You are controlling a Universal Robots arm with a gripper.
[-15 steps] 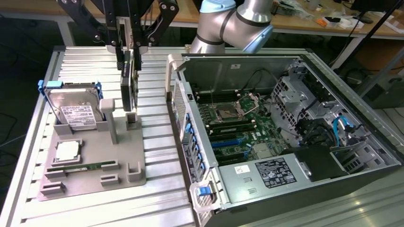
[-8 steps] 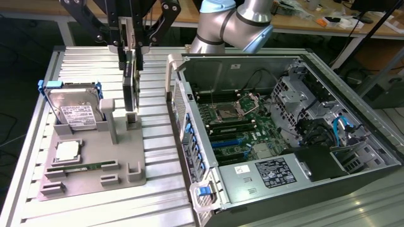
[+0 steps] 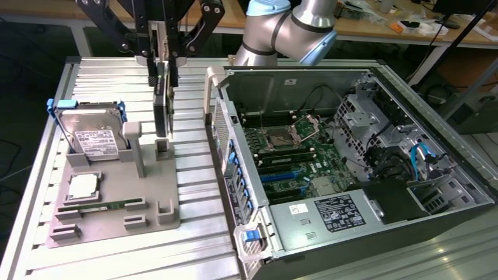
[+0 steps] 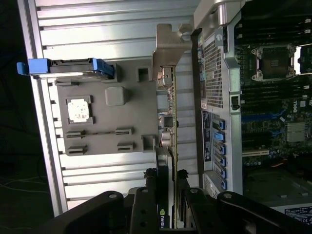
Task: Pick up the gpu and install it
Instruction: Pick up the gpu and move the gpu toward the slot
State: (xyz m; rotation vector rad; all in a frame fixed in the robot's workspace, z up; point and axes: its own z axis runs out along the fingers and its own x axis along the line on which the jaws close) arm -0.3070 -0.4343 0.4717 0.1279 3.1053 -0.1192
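The gpu (image 3: pixel 162 111) hangs upright and edge-on, a dark card with a green board edge. My gripper (image 3: pixel 162 61) is shut on its upper part, one finger on each face. Its lower edge hangs well above the slotted post of the grey holder tray (image 3: pixel 116 175); they do not touch. In the wrist view the gpu (image 4: pixel 168 122) runs as a thin strip from its silver bracket (image 4: pixel 170 46) to my gripper (image 4: pixel 165 192), with black fingers (image 4: pixel 147 195) pressed against both sides.
The holder tray carries a hard drive (image 3: pixel 93 137) in a blue caddy, a processor (image 3: pixel 83 185) and a memory stick (image 3: pixel 101 205). To the exterior view's right stands the open computer case (image 3: pixel 233 192), showing the motherboard (image 3: pixel 288 151). Everything rests on a slatted metal table (image 3: pixel 195 204).
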